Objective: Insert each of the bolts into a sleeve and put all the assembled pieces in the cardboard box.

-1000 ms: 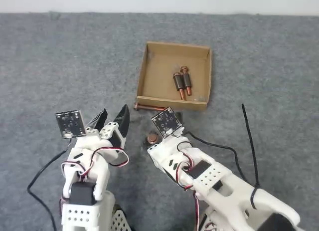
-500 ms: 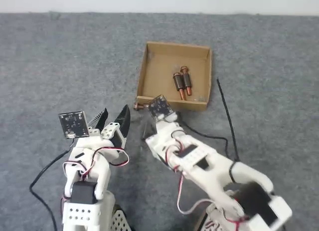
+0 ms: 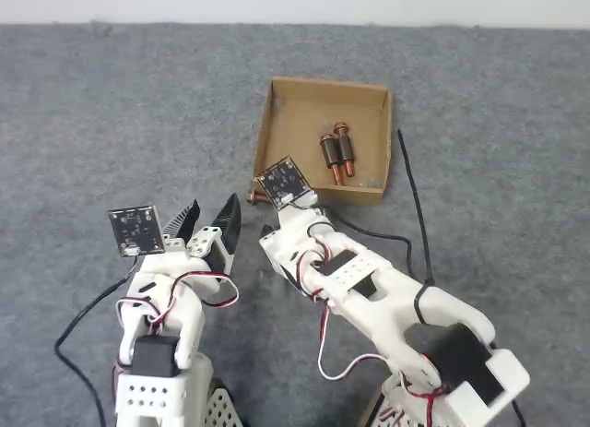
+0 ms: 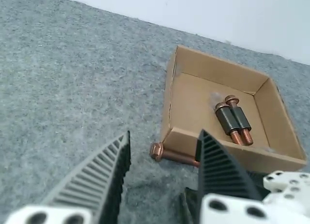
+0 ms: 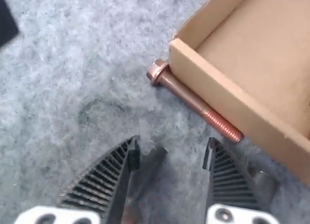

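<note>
A copper bolt [image 5: 193, 101] lies loose on the carpet along the front wall of the cardboard box [image 5: 227, 96]. My right gripper [image 5: 173, 140] is open just short of the bolt, the shank ahead of its fingertips. A dark blurred piece [image 5: 147, 168] sits beside one finger; I cannot tell what it is. Two bolts in sleeves [image 3: 336, 155] lie inside the box [image 3: 264, 141]. My left gripper [image 3: 212, 206] is open and empty, to the left of the right arm [image 3: 318, 256]. Its wrist view has the bolt [image 4: 172, 155] between its fingers [image 4: 104, 173].
Grey carpet covers the table, with free room left of and behind the box. A black cable [image 3: 412, 206] arcs up from the right arm beside the box's right side. The two arms stand close together near the front edge.
The right arm has swung forward and left to the bolt at the box front, covering the sleeve that stood on the carpet. The left arm has barely moved.
</note>
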Robot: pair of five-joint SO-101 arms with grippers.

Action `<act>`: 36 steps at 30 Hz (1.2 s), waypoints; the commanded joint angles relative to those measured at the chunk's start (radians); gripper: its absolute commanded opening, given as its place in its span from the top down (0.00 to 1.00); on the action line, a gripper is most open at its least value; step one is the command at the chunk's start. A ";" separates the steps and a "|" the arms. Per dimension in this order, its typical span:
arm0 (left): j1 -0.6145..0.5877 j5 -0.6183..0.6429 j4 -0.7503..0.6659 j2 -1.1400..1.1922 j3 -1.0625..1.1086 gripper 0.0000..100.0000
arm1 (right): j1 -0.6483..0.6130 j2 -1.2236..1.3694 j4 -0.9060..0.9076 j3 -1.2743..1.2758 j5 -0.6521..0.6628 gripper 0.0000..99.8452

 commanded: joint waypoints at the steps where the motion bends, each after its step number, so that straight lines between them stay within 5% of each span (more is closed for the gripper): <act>1: -0.005 -0.011 -0.026 -0.009 -0.010 0.78 | 0.016 -0.036 -0.005 -0.061 0.017 0.80; 13: -0.078 -0.011 -0.025 -0.009 -0.008 0.79 | 0.045 -0.602 0.725 -0.063 0.017 0.80; 36: -0.121 -0.012 0.078 -0.011 -0.008 0.79 | -0.071 -0.753 0.938 0.147 0.160 0.80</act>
